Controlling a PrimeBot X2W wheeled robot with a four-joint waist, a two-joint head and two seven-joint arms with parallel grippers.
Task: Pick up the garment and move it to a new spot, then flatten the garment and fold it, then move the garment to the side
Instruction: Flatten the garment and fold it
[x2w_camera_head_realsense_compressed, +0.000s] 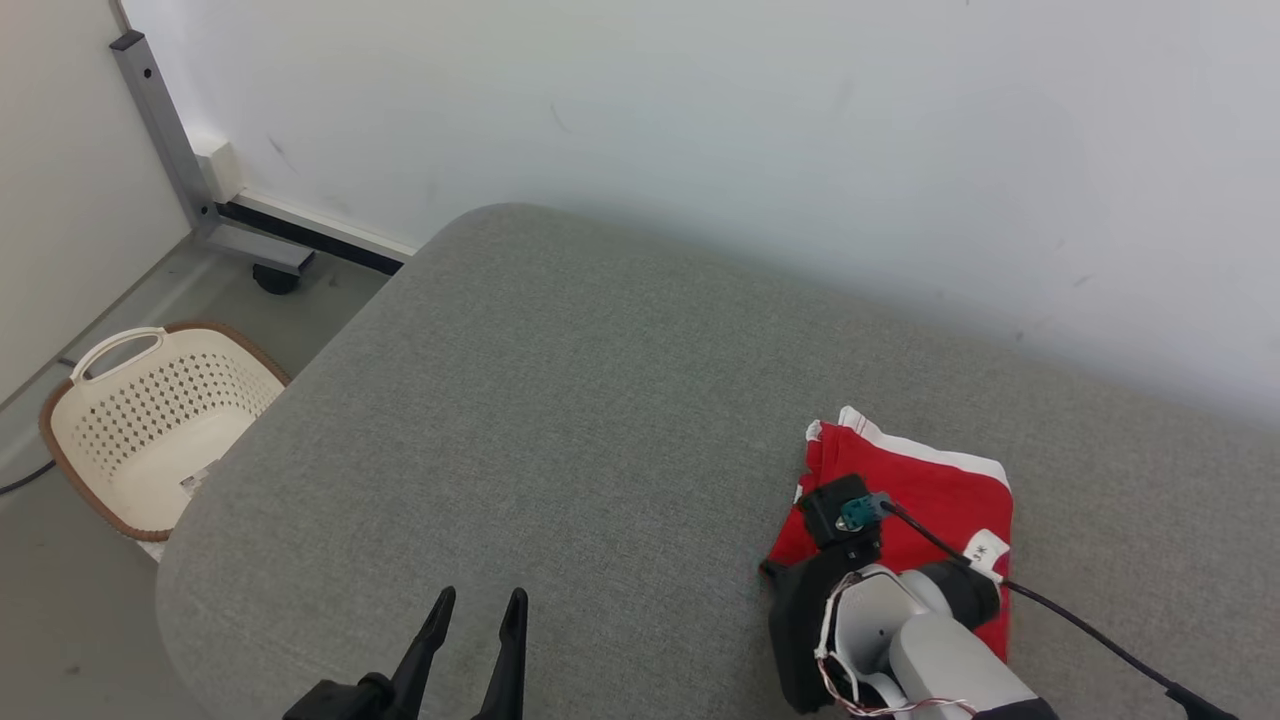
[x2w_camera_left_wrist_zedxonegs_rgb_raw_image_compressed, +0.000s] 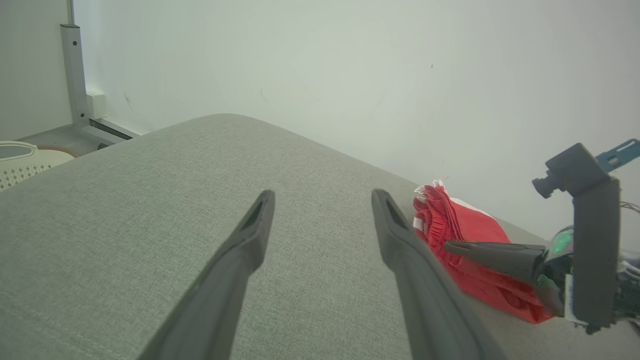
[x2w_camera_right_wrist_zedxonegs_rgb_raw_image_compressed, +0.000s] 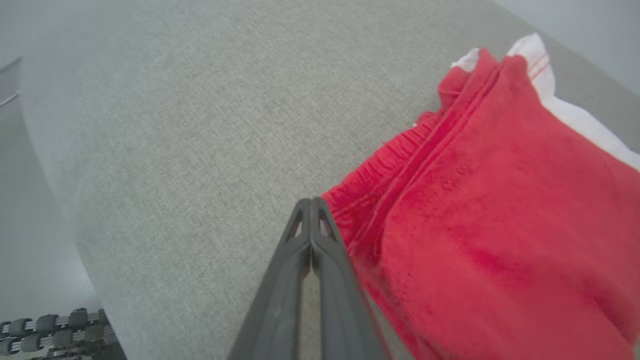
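While the folded red garment (x2w_camera_head_realsense_compressed: 950, 495) lay on the right of the grey cushion (x2w_camera_head_realsense_compressed: 560, 400), its long axis ran near to far, with the white band at the far end. The right gripper (x2w_camera_right_wrist_zedxonegs_rgb_raw_image_compressed: 311, 202), closed and empty, was at its left edge; the left gripper (x2w_camera_head_realsense_compressed: 480, 598) stood wide open, empty.
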